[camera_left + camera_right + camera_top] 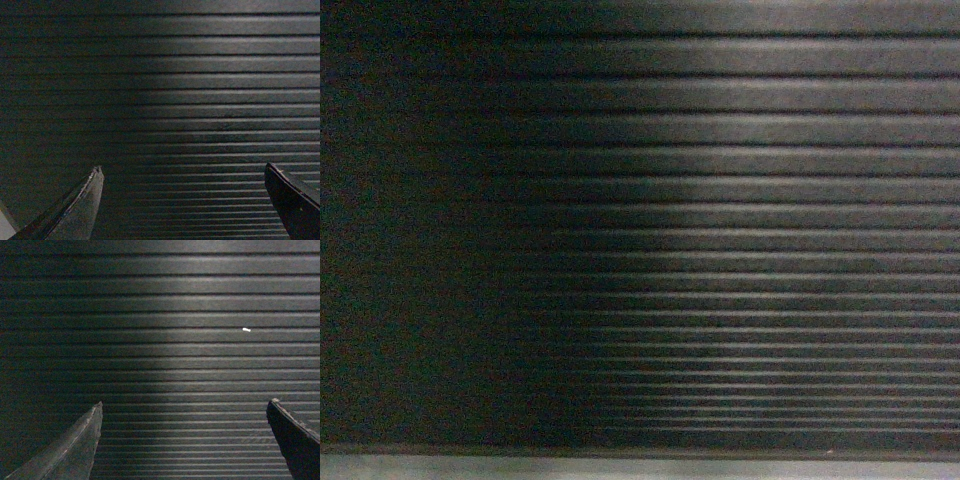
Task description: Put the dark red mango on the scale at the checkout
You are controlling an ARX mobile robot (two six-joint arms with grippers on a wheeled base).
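Mango: dark red mango isn't visible in any of the 3 views, can't tell where it sits rn.
Scale: white scale also not visible in any view.
Checkout: long black checkout counter w/ horizontally ribbed dark front (740, 200) fills pretty much the whole head view. Ribs run left to right, wider spaced near the top of the frame, tighter toward the bottom. Left half is in deep shadow, right half catches a greyish light.
Floor strip: thin pale grey band of floor (640, 468) along the very bottom edge of the head view, right under the ribbed panel.
Left wrist view: same ribbed front (200, 80) wall to wall, brighter on the right, dark on the left.
Left gripper: left gripper (184, 172) w/ dark fingers (80, 210) poking up from the lower left & lower right corners of the frame, spread wide apart, nothing btwn them but ribbed panel. Tiny pale patch in the extreme lower left corner, can't tell what it is.
Right wrist view: ribbed front again (175, 305), lit down the middle, darker on the left.
Right gripper: right gripper (185, 405) w/ dark fingers (75, 450) in the lower left & lower right corners, also wide apart, holding nothing.
Speck: small white fleck (246, 330) on a rib in the upper right of the right wrist frame, too small to ID.
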